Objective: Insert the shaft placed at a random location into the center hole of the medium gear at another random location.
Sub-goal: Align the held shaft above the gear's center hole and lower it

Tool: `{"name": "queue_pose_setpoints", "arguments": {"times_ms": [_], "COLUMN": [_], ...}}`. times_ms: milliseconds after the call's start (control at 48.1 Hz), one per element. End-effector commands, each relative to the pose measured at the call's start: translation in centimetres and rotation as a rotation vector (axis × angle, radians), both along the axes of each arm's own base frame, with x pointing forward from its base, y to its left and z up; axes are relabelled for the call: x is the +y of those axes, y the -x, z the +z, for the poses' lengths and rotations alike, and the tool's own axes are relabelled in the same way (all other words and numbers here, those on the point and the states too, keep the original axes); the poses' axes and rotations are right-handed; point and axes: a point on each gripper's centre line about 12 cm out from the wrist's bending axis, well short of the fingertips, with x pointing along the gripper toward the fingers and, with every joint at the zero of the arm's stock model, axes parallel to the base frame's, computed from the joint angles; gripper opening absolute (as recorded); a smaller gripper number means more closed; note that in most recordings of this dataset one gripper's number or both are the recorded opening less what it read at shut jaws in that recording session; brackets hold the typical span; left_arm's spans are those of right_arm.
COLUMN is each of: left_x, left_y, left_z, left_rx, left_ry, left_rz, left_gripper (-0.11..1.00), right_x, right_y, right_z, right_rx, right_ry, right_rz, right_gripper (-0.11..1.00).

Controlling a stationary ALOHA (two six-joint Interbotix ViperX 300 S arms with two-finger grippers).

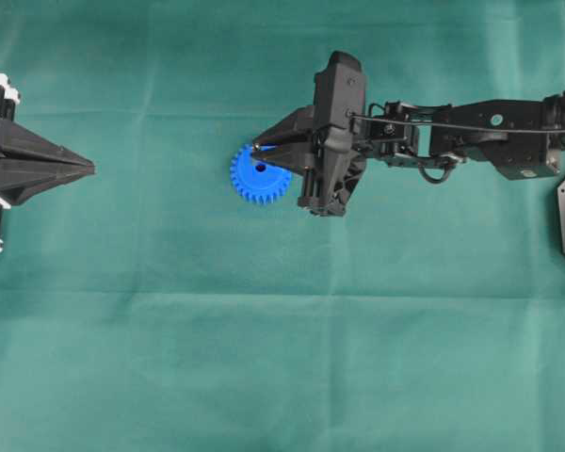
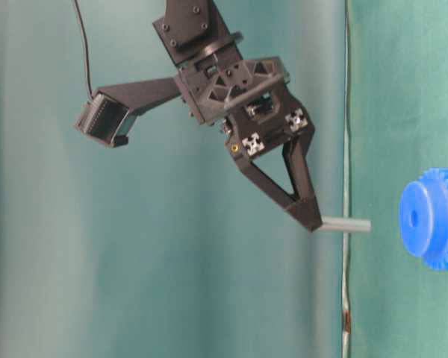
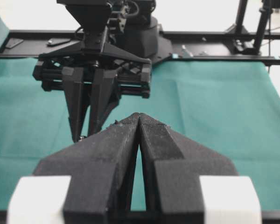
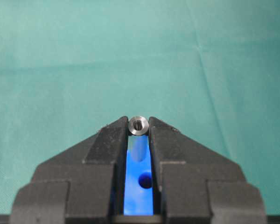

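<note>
Fingertips of the right gripper [image 4: 139, 127] pinch the shaft [image 4: 139, 125] near its top end, the jaws closed down to just the pin's width. In the table-level view the shaft [image 2: 346, 224] sticks out past the gripper tips toward the cloth and ends clear of the blue gear [image 2: 434, 218], apart from its face. From overhead the gripper [image 1: 261, 148] hangs over the gear's [image 1: 254, 179] upper edge, the center hole [image 1: 260, 169] just beside the tips. The gear lies flat on the green cloth [image 1: 264, 330]. At the left edge, well apart, the left gripper [image 1: 87, 169] has its jaws pressed together on nothing.
</note>
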Motion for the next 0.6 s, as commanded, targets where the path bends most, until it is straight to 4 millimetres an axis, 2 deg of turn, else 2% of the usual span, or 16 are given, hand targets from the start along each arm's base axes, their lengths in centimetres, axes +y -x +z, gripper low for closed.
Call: {"name": "queue_pose_setpoints", "arguments": {"times_ms": [0,166,416,582], "left_x": [0.0,0.0,0.0,0.0], "left_y": [-0.3,-0.3,-0.3,-0.3], "left_z": [1.0,1.0,1.1,1.0], "left_rx": [-0.025,-0.025,-0.026,-0.023], "left_ry": [-0.001,-0.001,-0.001,-0.001], "left_rz": [0.001,0.001,0.001,0.001], "left_gripper": [0.0,0.0,0.0,0.0], "right_x": [-0.1,-0.1,-0.1,-0.2], "right_y": [-0.5,-0.5,-1.1,-1.2], "right_z": [1.3,0.7,-2.1,-2.4], "right_rx": [-0.036,-0.021,0.035,0.027], "right_ry": [-0.004,-0.006,-0.029,-0.032], "right_rz": [-0.004,-0.004,-0.018,-0.023], "right_gripper": [0.14,0.15,0.15,0.15]}}
